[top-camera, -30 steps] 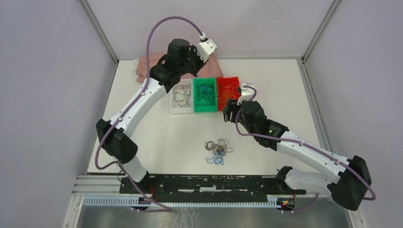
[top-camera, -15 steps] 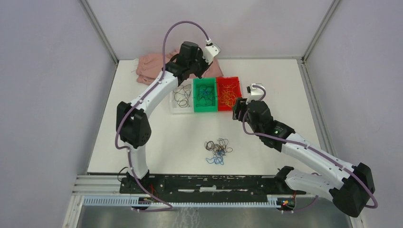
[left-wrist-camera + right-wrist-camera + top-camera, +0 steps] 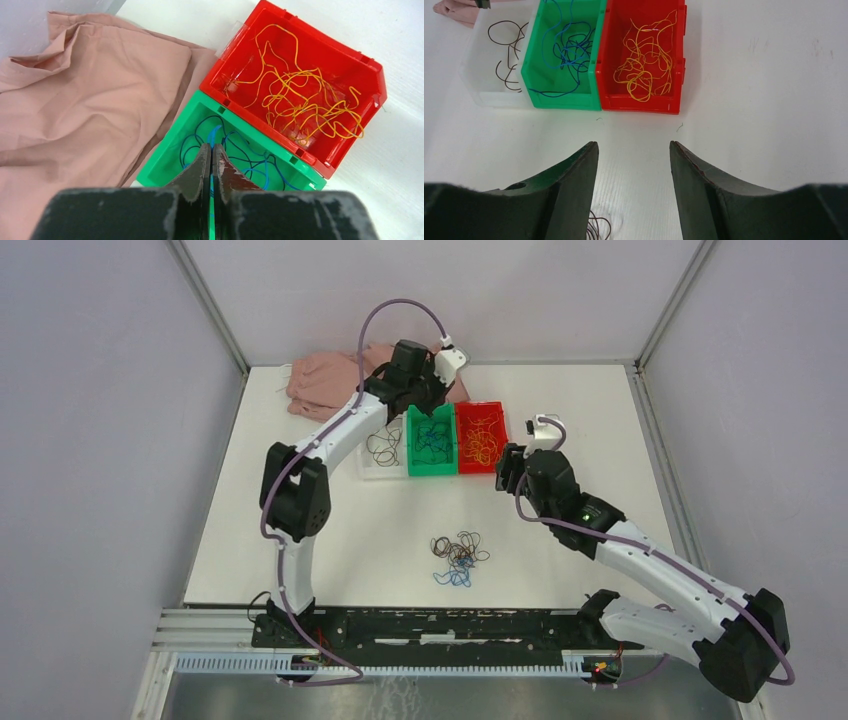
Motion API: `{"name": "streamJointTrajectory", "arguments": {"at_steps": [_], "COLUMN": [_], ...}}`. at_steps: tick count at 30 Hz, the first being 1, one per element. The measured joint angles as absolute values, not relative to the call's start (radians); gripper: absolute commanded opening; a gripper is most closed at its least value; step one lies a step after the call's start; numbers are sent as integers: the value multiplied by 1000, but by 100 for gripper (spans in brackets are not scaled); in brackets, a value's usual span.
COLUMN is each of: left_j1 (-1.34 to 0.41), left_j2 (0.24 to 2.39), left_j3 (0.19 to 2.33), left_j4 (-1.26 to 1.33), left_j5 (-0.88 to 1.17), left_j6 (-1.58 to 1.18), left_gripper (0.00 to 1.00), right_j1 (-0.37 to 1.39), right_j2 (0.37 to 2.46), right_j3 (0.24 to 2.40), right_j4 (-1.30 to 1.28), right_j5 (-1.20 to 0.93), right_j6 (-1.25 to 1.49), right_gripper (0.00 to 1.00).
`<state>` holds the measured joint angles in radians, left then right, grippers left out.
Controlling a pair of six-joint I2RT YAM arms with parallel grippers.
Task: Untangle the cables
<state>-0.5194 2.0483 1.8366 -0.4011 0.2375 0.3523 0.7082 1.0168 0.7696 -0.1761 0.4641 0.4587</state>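
Green plastic sat directly under the left gripper, whose fingers were pressed together above the green bin. The left wrist view did not show whether a thin wire was nipped between them. The right gripper hung over bare table just near of the bins, its fingers roughly half spread with nothing between them.

Most of the cables were sorted at the far side. Dark strands lay in the clear bin on the left, blue strands in the green one, and yellow-orange strands in the red bin on the right. A mixed tangle of dark and blue loops lay near the middle of the table's front edge, well apart from both grippers. A pink cloth was bunched behind the bins, touching the green one's far left side.

The likeliest trouble was snagging. If a blue wire had caught in the shut left fingers, lifting away would probably drag its curly neighbours over the rim. At the tangle, a wide pinch by the right gripper could take both colours at once or tow the whole knot instead of freeing one strand.

No brand, label or readable writing showed on the bins, arms or table.
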Motion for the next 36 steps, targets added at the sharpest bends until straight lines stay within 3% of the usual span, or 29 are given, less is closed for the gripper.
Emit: {"name": "streamJointTrajectory", "arguments": {"at_steps": [11, 13, 15, 19, 31, 36], "left_j1": [-527, -529, -530, -530, -505, -496], "left_j2": [2088, 2101, 2115, 2125, 2041, 1912], "left_j3": [1718, 1711, 1710, 1712, 1823, 1828], "left_j4": [-357, -356, -356, -373, -546, -656], "left_j5": [198, 188, 184, 182, 277, 331], "left_j6": [353, 353, 356, 364, 389, 422], "left_gripper": [5, 23, 55, 74, 95, 97], "right_j1": [692, 690, 686, 684, 680, 694], "right_j2": [1012, 1012, 1012, 1011, 1011, 994], "right_j3": [756, 755, 755, 755, 755, 751], "right_j4": [-183, -184, -184, -186, -255, -340], "right_j5": [450, 448, 446, 445, 353, 200], "right_j6": [463, 466, 466, 466, 475, 487], "right_gripper": [60, 60, 60, 60, 64, 63]}}
